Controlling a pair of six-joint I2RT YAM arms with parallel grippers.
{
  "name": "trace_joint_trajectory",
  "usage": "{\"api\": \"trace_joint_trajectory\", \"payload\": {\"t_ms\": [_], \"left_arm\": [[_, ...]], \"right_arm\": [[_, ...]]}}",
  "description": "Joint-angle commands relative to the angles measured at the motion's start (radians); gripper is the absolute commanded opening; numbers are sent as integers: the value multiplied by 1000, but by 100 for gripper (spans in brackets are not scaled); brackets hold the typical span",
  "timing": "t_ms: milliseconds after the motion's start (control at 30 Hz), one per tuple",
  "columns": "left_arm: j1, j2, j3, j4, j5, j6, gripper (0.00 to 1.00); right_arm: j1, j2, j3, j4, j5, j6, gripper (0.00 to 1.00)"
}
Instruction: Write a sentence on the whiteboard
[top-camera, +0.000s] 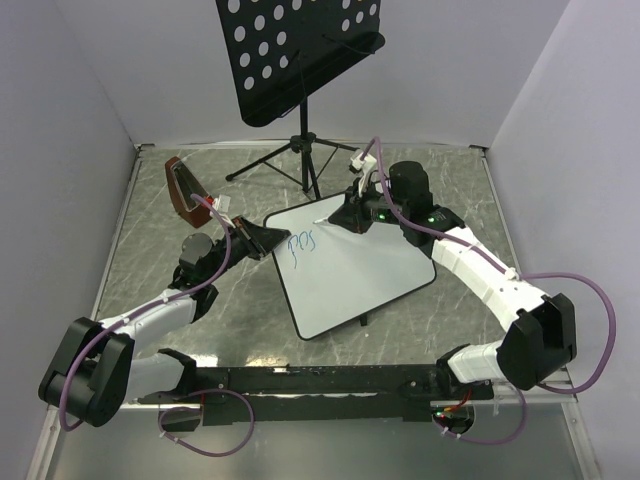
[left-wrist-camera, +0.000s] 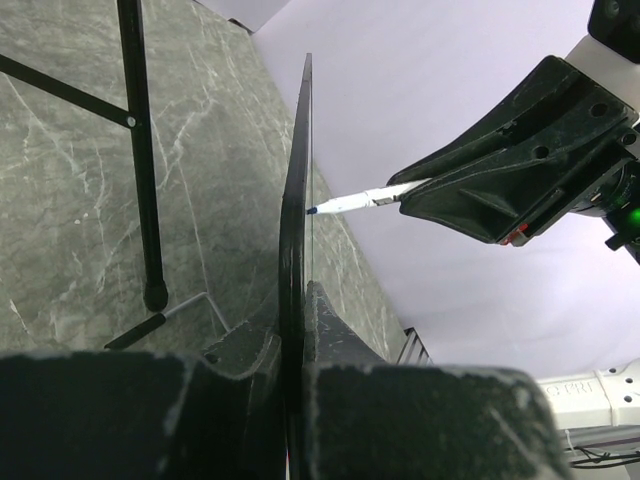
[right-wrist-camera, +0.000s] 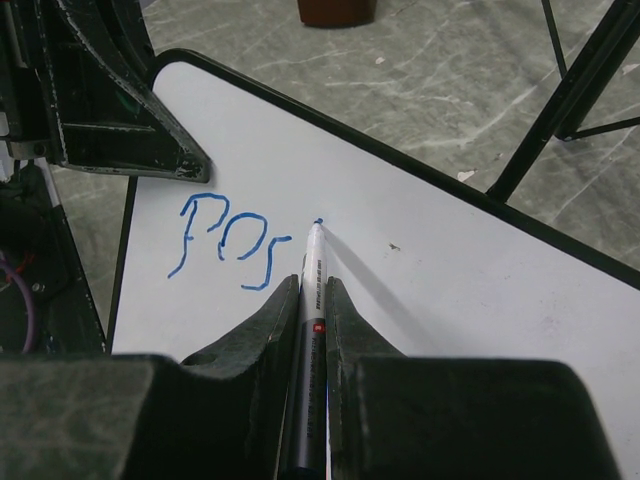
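The whiteboard (top-camera: 350, 270) lies tilted in the middle of the table, and the left wrist view shows it edge-on (left-wrist-camera: 296, 200). My left gripper (top-camera: 262, 238) is shut on its left edge, one finger on each face (left-wrist-camera: 297, 300). The sentence (right-wrist-camera: 225, 235) stands as blue letters reading "pos" near that edge (top-camera: 302, 242). My right gripper (right-wrist-camera: 312, 285) is shut on a white marker (right-wrist-camera: 312, 300). The marker's blue tip touches the board just right of the "s", beside a small blue dot. From above, the right gripper (top-camera: 348, 215) hovers at the board's far edge.
A black perforated music stand (top-camera: 300, 50) rises behind the board, with its tripod legs (top-camera: 290, 160) spread on the marble table. A dark red holder (top-camera: 183, 190) stands at the back left. Grey walls enclose the table on three sides.
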Motion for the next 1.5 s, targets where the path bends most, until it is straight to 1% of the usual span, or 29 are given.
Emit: {"api": "trace_joint_trajectory", "payload": {"t_ms": [0,433,667,800,1067,1467], "left_arm": [[-7,-16,15,140,25,34,1],[-8,-17,13,142,25,32,1],[-8,-14,15,147,26,31,1],[-8,-19,15,139,28,34,1],[-8,-17,18,139,26,34,1],[-8,-14,23,134,28,37,1]], "right_arm": [[-3,-45,2,10,-34,6,0],[2,-26,-26,7,-59,-1,0],[6,-5,-18,3,-43,-7,0],[6,0,-14,-6,-7,-10,0],[0,-33,-29,-13,52,-24,0],[-11,-72,-51,-36,35,-41,0]]}}
